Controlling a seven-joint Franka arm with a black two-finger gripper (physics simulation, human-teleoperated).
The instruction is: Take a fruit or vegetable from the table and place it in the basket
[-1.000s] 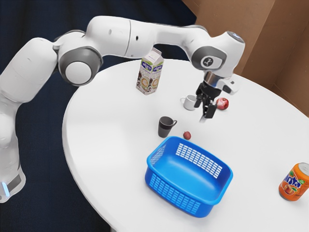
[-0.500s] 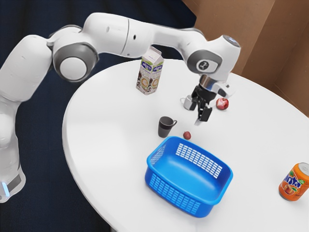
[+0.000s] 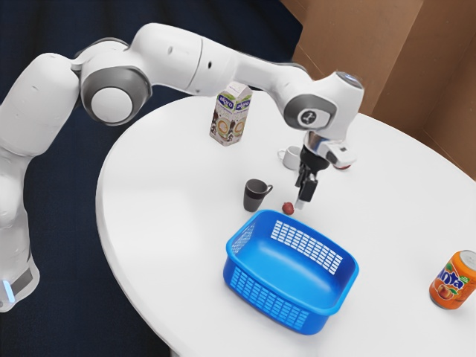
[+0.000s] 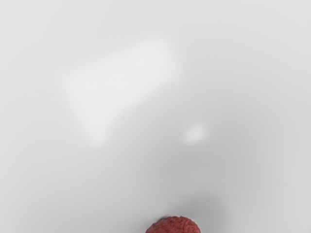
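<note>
"What's nearest on your remote feed?"

"A blue plastic basket (image 3: 282, 306) on a round white bench (image 3: 171, 201); I see nothing in it. A Fanta can (image 3: 451, 282) stands well apart, toward the exterior view's right."

"And the fruit?"

"Just beyond the basket's far rim, on the bench: what looks like a lychee (image 3: 288, 208), red and bumpy. It lies just beside my claw (image 3: 300, 202), toward the exterior view's left, so I judge I need a small shift that way, then down."

"Is the claw open?"

"I can't tell how wide; I see nothing held."

"Anything in the way?"

"A dark gray mug (image 3: 254, 195) stands on the lychee's other side, handle toward it. Drifting too far might knock it. Farther back are a white mug (image 3: 291, 158) and an Alpro carton (image 3: 230, 115)."
</note>
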